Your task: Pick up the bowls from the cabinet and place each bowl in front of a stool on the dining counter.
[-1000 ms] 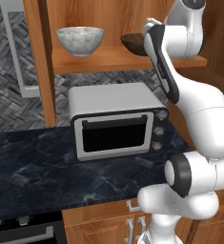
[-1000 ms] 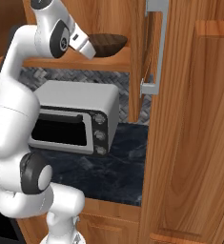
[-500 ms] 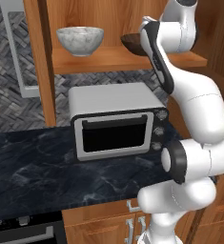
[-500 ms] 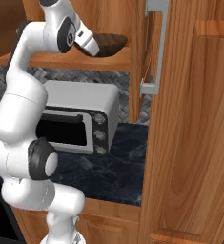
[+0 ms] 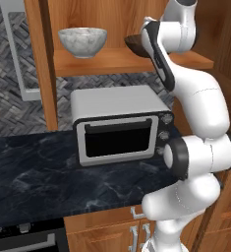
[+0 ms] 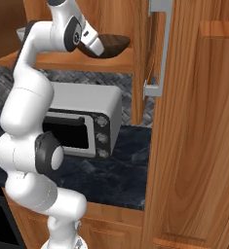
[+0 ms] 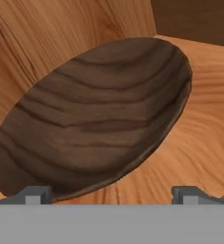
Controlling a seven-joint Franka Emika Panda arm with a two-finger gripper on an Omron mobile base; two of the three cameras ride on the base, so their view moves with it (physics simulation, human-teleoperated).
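Arm raised to the open shelf (image 5: 112,61) of the wooden cabinet (image 6: 194,121). The hand (image 7: 111,193), fingers spread wide apart and holding nothing, sits just before the dark wooden bowl (image 7: 94,114), which rests on the shelf's right part. The marbled bowl (image 5: 82,41) stands further left on the same shelf, above a silver toaster oven (image 5: 119,123) on the black surface (image 5: 43,182)

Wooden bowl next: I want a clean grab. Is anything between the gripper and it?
Nothing visible. In the hand view the open gripper faces the dark wooden bowl directly on the cabinet shelf.
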